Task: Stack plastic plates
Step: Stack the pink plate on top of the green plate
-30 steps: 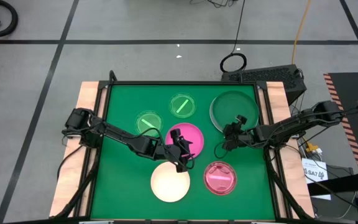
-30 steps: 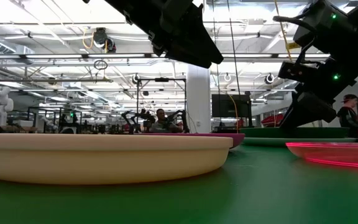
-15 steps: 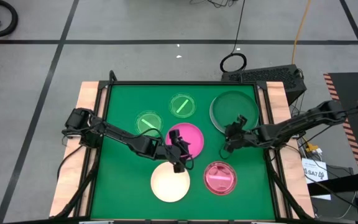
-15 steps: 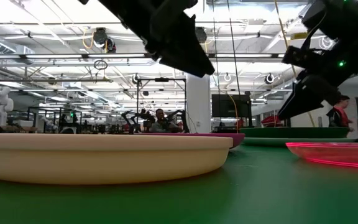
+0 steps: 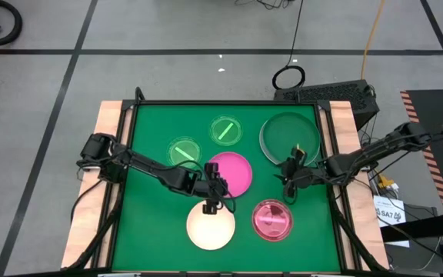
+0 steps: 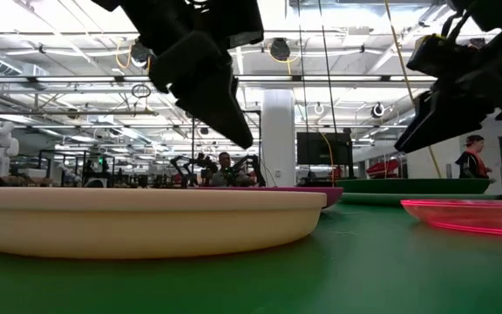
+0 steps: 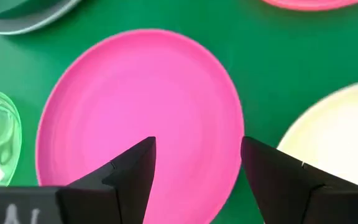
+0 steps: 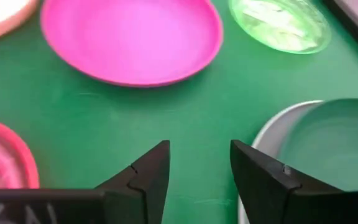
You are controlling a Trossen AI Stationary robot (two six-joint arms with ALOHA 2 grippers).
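On the green mat lie a magenta plate (image 5: pixel 231 172), a cream plate (image 5: pixel 211 225), a translucent pink plate (image 5: pixel 271 219), two small green plates (image 5: pixel 184 151) (image 5: pixel 225 129), and a dark green plate (image 5: pixel 289 135) that rests inside a pale plate, whose rim (image 8: pixel 261 142) shows around it. My left gripper (image 5: pixel 212 192) is open and empty above the magenta plate's near edge (image 7: pixel 166 186), beside the cream plate (image 7: pixel 337 137). My right gripper (image 5: pixel 289 181) is open and empty above bare mat (image 8: pixel 199 158), between the magenta, pink and dark green plates.
The mat has a raised dark frame (image 5: pixel 133 146), with wooden table edges (image 5: pixel 108 123) outside it. Bare mat lies at the near left (image 5: pixel 148 223) and near right (image 5: pixel 314 231) corners. People and other machines show far behind the table in the low view (image 6: pixel 225 166).
My left gripper has gone from over the magenta plate's near right part toward the table's left and near edge, turning as it went; it now stands at the plate's near edge. My right gripper has shifted a little toward the near right. No plate has moved.
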